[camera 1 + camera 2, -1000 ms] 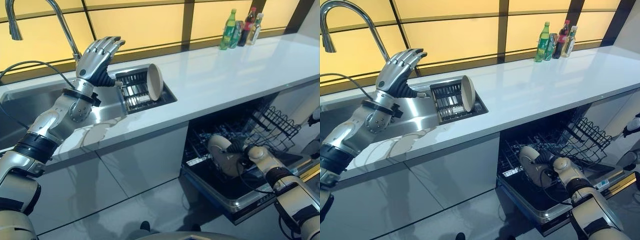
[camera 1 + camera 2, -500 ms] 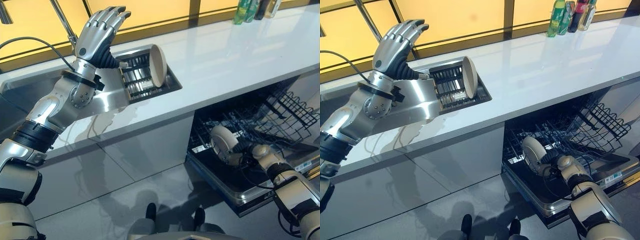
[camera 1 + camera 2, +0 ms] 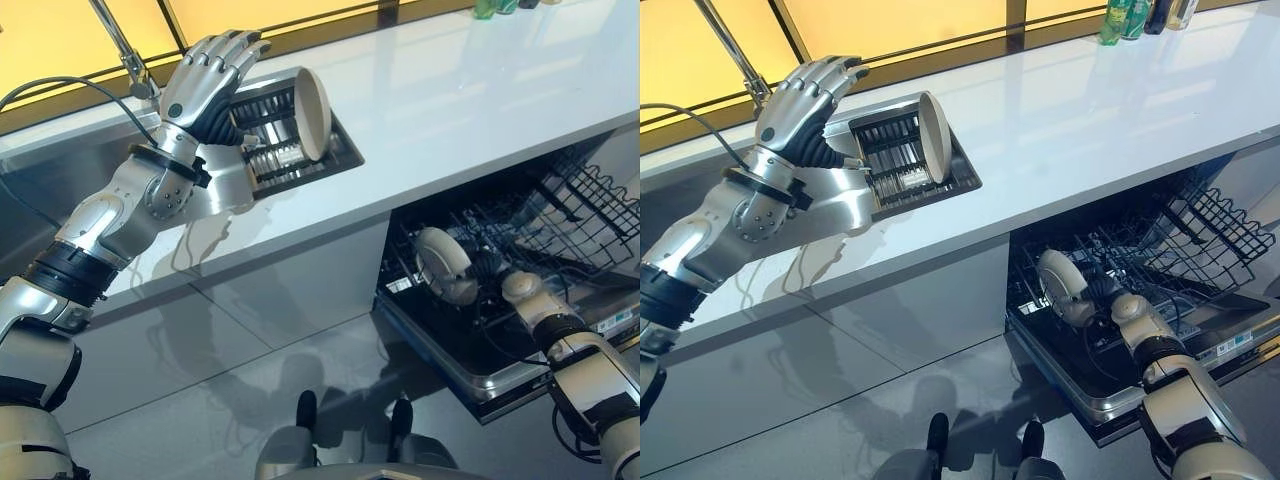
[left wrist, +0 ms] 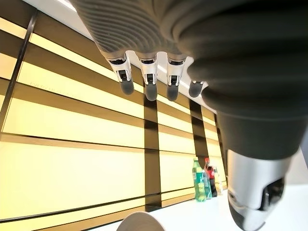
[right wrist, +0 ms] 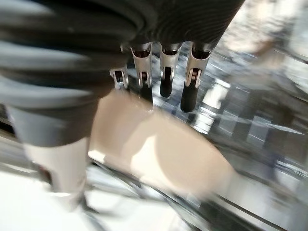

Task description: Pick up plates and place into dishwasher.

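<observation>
We see one cream plate [image 3: 314, 113] upright on edge just beyond our left fingers [image 3: 240, 45]; our right fingers [image 5: 166, 79] are letting go of another plate [image 3: 1060, 286] in the dishwasher [image 3: 1200, 225] rack.

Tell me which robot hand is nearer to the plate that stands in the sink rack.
The left robot hand. It hovers open right beside the plate in the sink rack. The right robot hand is far off, low in the dishwasher, at another plate.

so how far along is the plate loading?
One plate is just going into the dishwasher rack. The right robot hand is letting go of it in the open dishwasher's lower rack. Left: a second plate stands on edge in the sink rack, with the open left robot hand beside it.
</observation>
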`<state>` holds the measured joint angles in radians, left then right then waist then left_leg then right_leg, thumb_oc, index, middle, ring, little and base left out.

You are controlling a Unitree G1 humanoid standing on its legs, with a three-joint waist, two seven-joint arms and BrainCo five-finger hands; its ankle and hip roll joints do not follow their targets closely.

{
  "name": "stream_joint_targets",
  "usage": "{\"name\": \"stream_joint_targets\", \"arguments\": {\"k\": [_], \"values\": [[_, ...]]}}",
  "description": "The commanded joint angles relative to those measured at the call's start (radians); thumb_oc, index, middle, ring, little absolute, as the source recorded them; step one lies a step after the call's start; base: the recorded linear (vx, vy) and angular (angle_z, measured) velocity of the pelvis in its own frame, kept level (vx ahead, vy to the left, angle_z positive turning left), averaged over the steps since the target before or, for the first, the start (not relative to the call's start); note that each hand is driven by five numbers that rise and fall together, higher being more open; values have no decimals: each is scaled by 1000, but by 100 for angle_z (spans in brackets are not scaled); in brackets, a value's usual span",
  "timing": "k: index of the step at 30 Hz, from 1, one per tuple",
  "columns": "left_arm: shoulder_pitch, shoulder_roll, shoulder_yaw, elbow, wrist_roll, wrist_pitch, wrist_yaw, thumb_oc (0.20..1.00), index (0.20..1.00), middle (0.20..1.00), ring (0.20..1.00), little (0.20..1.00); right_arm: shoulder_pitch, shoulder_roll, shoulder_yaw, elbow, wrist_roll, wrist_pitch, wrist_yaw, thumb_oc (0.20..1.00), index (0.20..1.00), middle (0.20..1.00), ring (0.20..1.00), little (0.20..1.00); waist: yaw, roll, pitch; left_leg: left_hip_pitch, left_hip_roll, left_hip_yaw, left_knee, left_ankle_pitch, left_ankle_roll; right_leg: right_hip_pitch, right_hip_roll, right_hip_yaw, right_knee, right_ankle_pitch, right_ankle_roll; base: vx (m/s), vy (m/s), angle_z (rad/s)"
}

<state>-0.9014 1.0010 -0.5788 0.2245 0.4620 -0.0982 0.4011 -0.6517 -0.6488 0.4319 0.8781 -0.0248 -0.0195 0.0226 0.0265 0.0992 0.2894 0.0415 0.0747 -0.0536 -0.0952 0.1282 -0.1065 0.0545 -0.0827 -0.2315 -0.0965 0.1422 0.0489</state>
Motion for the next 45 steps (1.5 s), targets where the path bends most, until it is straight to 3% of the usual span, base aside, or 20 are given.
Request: {"name": "stream_joint_targets", "arguments": {"k": [1, 8, 12, 20, 26, 39, 45], "values": [[-66, 58, 11, 60, 52, 35, 47, 1000, 1000, 1000, 1000, 1000, 4, -88, -39, -207, 53, -24, -66, 1000, 1000, 1000, 1000, 1000, -28, -25, 27, 25, -135, 97, 8, -135, 72, 12, 15, 54, 32, -123, 40, 67, 99, -4], [-111, 102, -11, 176, 97, 64, 99, 1000, 1000, 1000, 1000, 1000, 198, -149, -141, -518, 60, -113, 11, 1000, 1000, 1000, 1000, 1000, -105, -35, 47, 29, -132, 136, 12, -143, 76, -10, 17, 95, 46, -121, 53, 53, 86, -10], [-132, 139, -22, 230, 95, 73, 146, 1000, 1000, 1000, 1000, 1000, 277, -167, -214, -654, 60, -127, 35, 1000, 1000, 1000, 1000, 1000, -140, -38, 67, 13, -129, 159, 14, -142, 79, -44, 20, 119, 56, -119, 58, 4, 98, -25], [-129, 214, 8, 273, 113, 105, 218, 1000, 1000, 1000, 1000, 1000, 394, -232, -317, -765, 86, -138, 104, 1000, 1000, 1000, 1000, 1000, -188, -54, 119, -28, -120, 204, 32, -144, 84, -108, 27, 166, 78, -113, 62, -16, 92, -25], [-238, 284, -70, 327, 131, 154, 231, 1000, 1000, 1000, 1000, 1000, 427, -279, -360, -807, 143, -130, 118, 1000, 1000, 1000, 1000, 1000, -214, -69, 168, -72, -119, 228, 31, -134, 86, -169, 32, 190, 93, -98, 72, -74, 69, -19], [-329, 350, -216, 386, 261, 209, 41, 1000, 1000, 1000, 1000, 1000, 417, -314, -370, -822, 203, -131, 148, 1000, 1000, 1000, 1000, 1000, -221, -68, 203, -110, -129, 242, 30, -124, 88, -225, 24, 181, 115, -87, 85, -37, 60, -7], [-384, 348, -274, 423, 346, 150, -12, 1000, 1000, 1000, 1000, 1000, 409, -330, -371, -799, 246, -119, 150, 1000, 1000, 1000, 1000, 1000, -228, -63, 209, -117, -134, 250, 25, -122, 88, -238, 22, 172, 118, -83, 84, -28, 56, 1]]}}
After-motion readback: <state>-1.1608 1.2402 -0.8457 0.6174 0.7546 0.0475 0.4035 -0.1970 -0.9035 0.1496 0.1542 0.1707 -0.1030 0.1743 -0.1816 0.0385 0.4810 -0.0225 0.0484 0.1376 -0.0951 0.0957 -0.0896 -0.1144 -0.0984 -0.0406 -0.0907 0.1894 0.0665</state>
